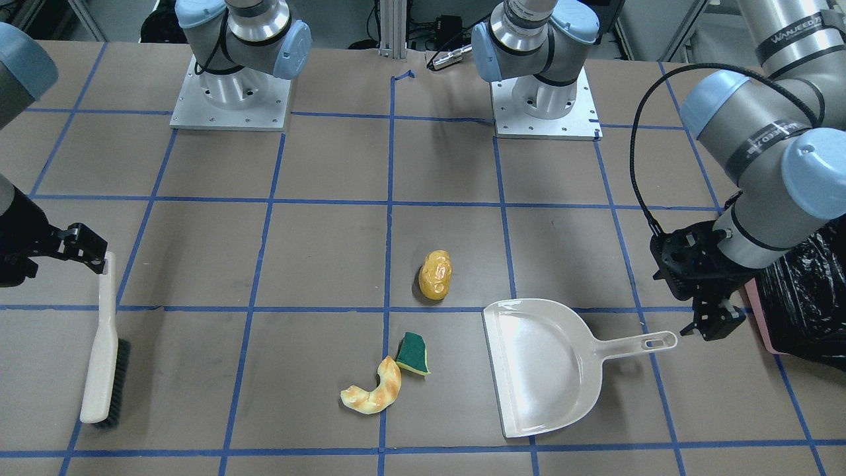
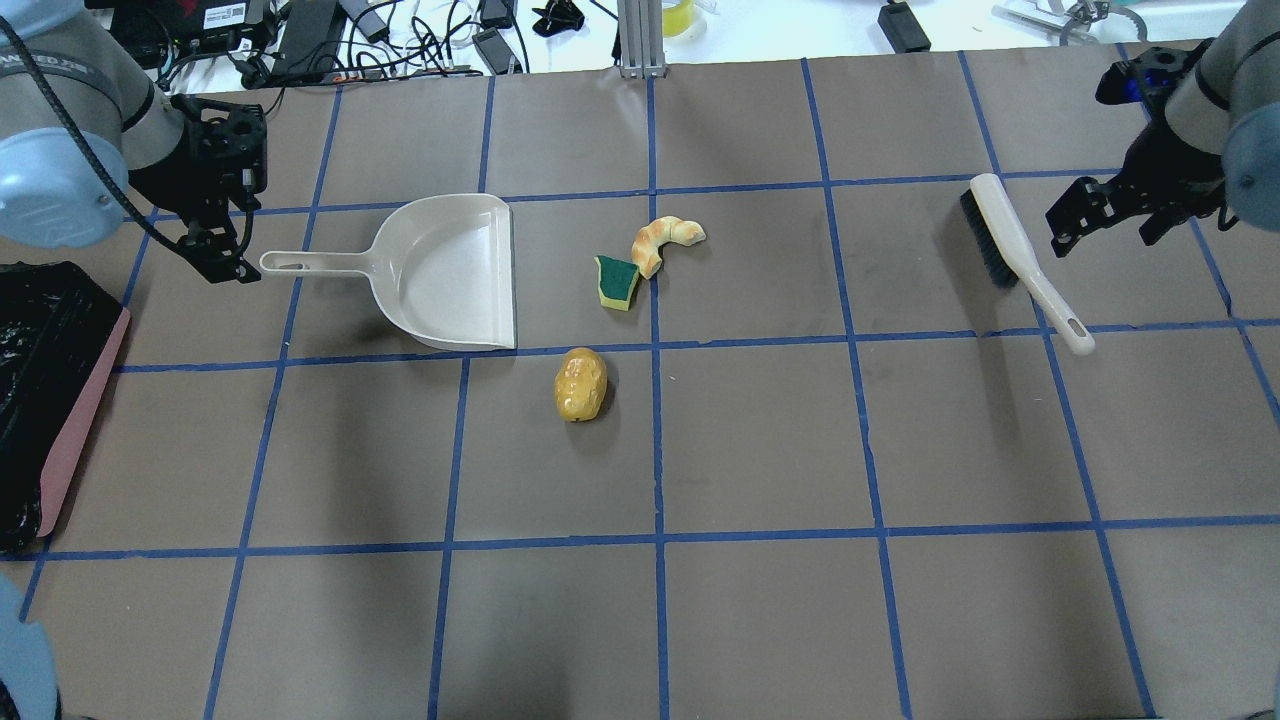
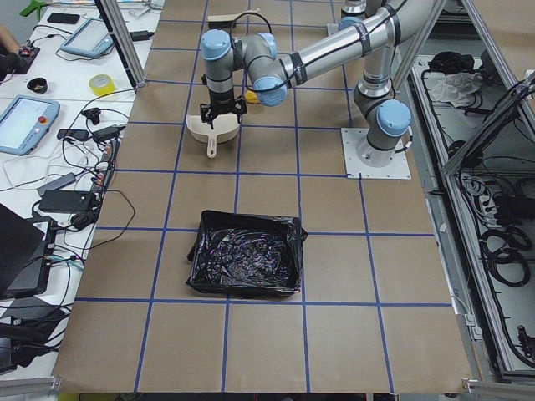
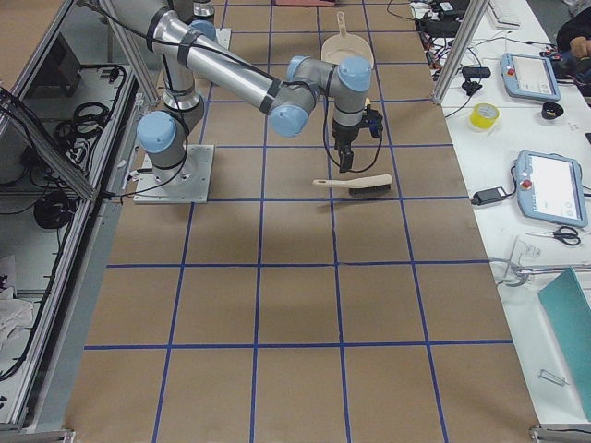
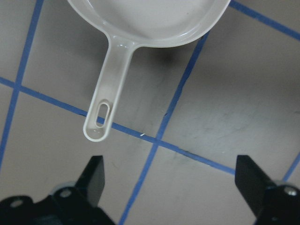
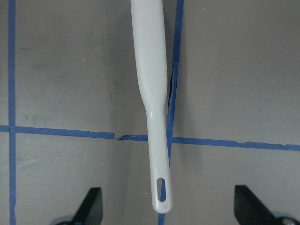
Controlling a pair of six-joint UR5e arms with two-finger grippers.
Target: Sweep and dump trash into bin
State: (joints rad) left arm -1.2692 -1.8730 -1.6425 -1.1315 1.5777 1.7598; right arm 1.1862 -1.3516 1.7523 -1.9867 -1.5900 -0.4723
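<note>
The trash lies mid-table: a yellow potato (image 1: 435, 274) (image 2: 580, 384), a golden croissant (image 1: 373, 393) (image 2: 665, 238) and a green-and-yellow sponge (image 1: 414, 353) (image 2: 617, 282). A beige dustpan (image 1: 548, 363) (image 2: 450, 275) lies flat beside them. My left gripper (image 1: 710, 327) (image 2: 218, 258) (image 5: 171, 187) is open and empty, just past the dustpan's handle tip. My right gripper (image 1: 89, 254) (image 2: 1100, 215) (image 6: 168, 206) is open over the handle end of the beige brush (image 1: 106, 344) (image 2: 1015, 255) (image 6: 152, 70). The bin (image 1: 803, 297) (image 2: 40, 390) (image 3: 247, 263), pink with a black bag, stands on my left.
Blue tape lines grid the brown table (image 2: 760, 450). Both arm bases (image 1: 231, 99) stand at the robot's edge. Cables and devices (image 2: 300, 30) lie beyond the far edge. A bench with tablets (image 4: 554, 185) runs along the table's far edge.
</note>
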